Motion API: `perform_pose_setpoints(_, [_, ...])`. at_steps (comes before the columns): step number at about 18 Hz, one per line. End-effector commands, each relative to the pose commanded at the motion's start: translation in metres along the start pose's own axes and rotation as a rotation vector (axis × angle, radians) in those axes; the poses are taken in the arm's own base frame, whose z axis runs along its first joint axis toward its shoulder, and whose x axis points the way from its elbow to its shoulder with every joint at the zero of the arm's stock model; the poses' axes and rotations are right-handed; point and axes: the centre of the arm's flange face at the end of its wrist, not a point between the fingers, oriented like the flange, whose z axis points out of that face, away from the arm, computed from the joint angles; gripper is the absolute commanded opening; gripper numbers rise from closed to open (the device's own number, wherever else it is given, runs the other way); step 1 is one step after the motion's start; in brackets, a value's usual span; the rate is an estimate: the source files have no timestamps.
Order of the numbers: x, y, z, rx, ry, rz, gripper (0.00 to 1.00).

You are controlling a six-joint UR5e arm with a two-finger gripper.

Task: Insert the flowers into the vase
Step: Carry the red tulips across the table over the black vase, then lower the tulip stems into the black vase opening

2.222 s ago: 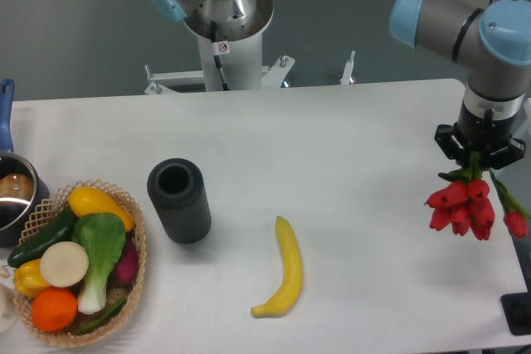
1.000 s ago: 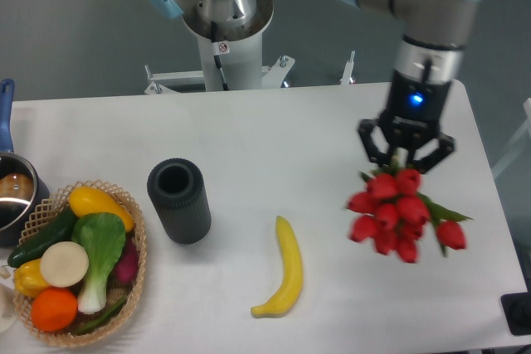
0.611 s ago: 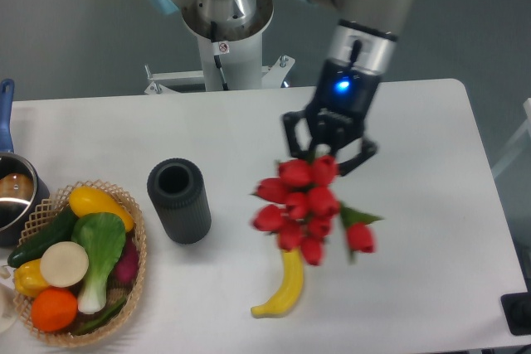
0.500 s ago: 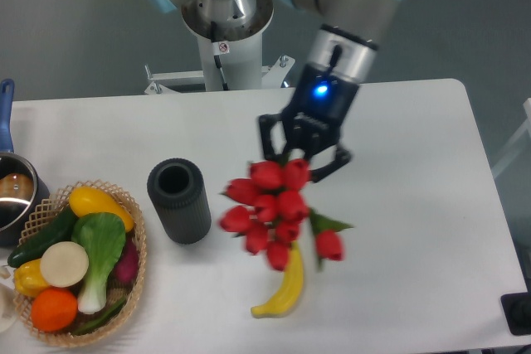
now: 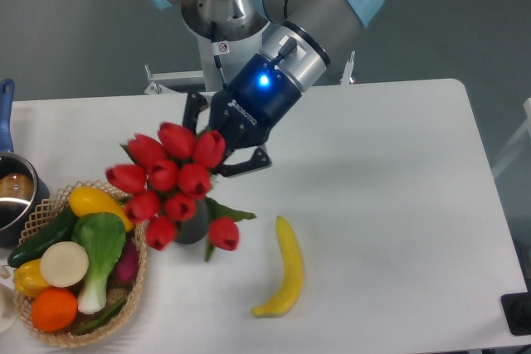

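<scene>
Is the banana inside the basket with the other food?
No, the banana lies on the bare white table, apart from the basket at the left.

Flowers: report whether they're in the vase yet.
Not yet. The flowers, held by the pincer, hide most of the vase.

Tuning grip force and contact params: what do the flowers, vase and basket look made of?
Flowers: likely plastic or fabric; buds are uniform saturated red with a slight sheen. Vase: only a sliver of it shows under the bunch, dark grey and matte; material unclear, maybe rubber or plastic. Basket: woven wicker or similar, tan open lattice rim.
</scene>
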Motion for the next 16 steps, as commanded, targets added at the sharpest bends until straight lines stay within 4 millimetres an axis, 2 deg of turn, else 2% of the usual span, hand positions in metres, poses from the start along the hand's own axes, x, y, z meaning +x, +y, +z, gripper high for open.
perform_pose_setpoints(4, [0.001, 0.004, 0.002, 0.006, 0.01, 0.001, 0.03])
perform_pose_setpoints(11, [0.009, 0.035, 0.008, -0.009, 0.018, -0.031, 0.04])
perform_pose_setpoints(16, [0.009, 0.042, 0.011, -0.021, 0.016, -0.033, 0.04])
